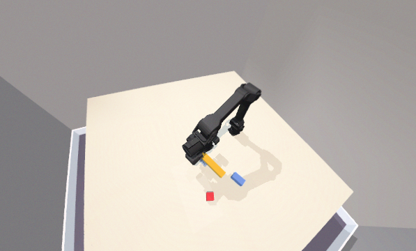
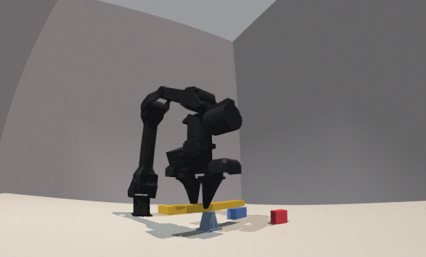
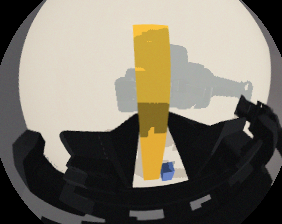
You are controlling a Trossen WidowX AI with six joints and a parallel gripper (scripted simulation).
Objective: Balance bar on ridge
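Your black two-fingered pincer (image 1: 201,158) (image 2: 200,205) (image 3: 152,116), clamped on one long yellow rectangular bar (image 1: 213,165) (image 2: 227,205) (image 3: 153,75), around its middle. Bar: directly above your blue-grey tapered ridge (image 2: 208,222), both ends off the pale counter (image 1: 131,157) (image 2: 73,232) (image 3: 67,65); contact with the ridge, you cannot tell. One small red block (image 1: 210,196) (image 2: 279,216), on the counter.

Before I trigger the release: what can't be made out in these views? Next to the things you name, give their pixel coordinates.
- Contact between bar (image 1: 214,166) (image 2: 228,205) (image 3: 153,85) and ridge (image 2: 208,222): exterior, the spot is too small to judge.
- Most of the ridge: top, under the end effector (image 2: 200,205) (image 3: 152,116).
- Bar's far grip face: exterior, behind the bar itself.
- Red block (image 1: 210,196) (image 2: 278,216): wrist, not identifiable anywhere.
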